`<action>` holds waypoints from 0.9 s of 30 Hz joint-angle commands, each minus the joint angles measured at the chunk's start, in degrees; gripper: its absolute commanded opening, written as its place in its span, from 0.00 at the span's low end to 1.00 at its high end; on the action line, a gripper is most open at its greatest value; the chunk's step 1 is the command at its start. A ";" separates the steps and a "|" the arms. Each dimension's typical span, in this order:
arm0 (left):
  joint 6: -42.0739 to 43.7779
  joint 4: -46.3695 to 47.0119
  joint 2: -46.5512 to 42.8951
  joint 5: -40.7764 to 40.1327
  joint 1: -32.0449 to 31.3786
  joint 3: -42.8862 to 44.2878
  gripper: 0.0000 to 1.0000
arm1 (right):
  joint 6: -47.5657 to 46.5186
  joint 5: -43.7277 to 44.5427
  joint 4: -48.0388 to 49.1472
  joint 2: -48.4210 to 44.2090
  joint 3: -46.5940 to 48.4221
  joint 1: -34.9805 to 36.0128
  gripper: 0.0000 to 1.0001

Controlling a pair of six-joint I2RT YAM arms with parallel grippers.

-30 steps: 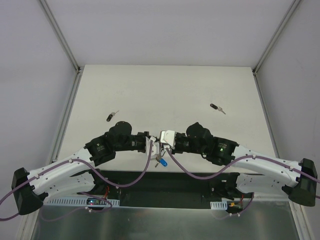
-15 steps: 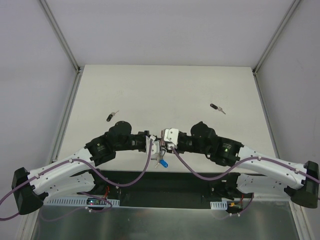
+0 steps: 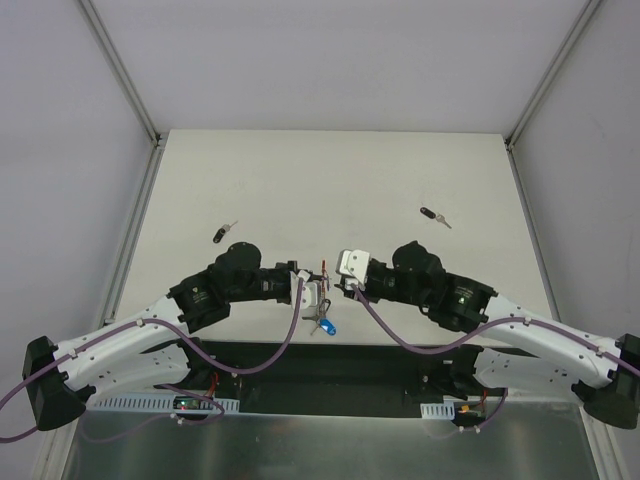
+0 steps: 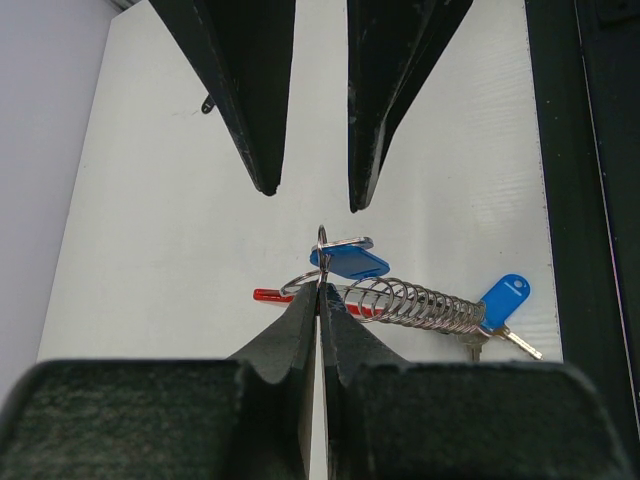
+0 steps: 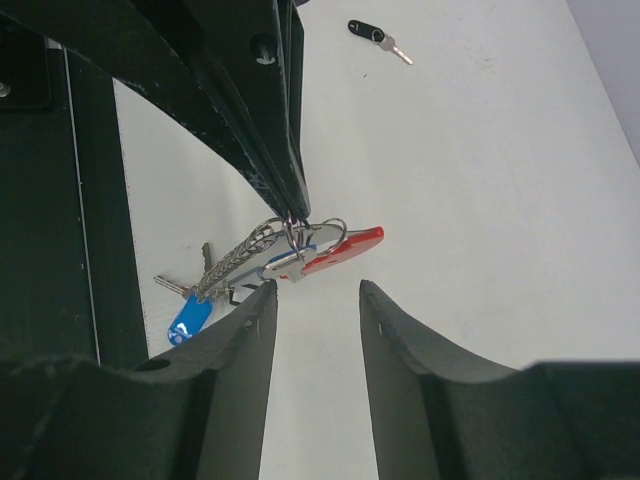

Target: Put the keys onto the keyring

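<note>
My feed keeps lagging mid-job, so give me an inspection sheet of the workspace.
Surface: white table, no marks seen.
Job's things: keyring held by the left gripper, blue key at its coil's end; left black key and right black key lie loose on the table.
Clutter: nothing seen.
Grippers: left gripper shut on the keyring's ring; right gripper open, empty.
Cables: purple cables loop along both arms.
Surroundings: white walls, metal frame.

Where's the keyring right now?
Centre of the top view, near the front of the table: the keyring hangs pinched in the left pincer, just left of the open right pincer.
</note>
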 commanded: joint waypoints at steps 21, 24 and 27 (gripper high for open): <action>-1.23 3.65 -0.79 3.44 -0.83 2.28 0.00 | 0.18 -6.22 1.36 2.44 2.93 -1.09 0.24; -1.23 3.57 -0.52 3.35 -0.83 2.45 0.00 | 0.18 -6.48 1.27 2.70 3.11 -1.09 0.22; -1.32 3.57 -0.52 3.44 -0.74 2.45 0.00 | 0.09 -6.75 1.18 3.06 3.28 -1.00 0.20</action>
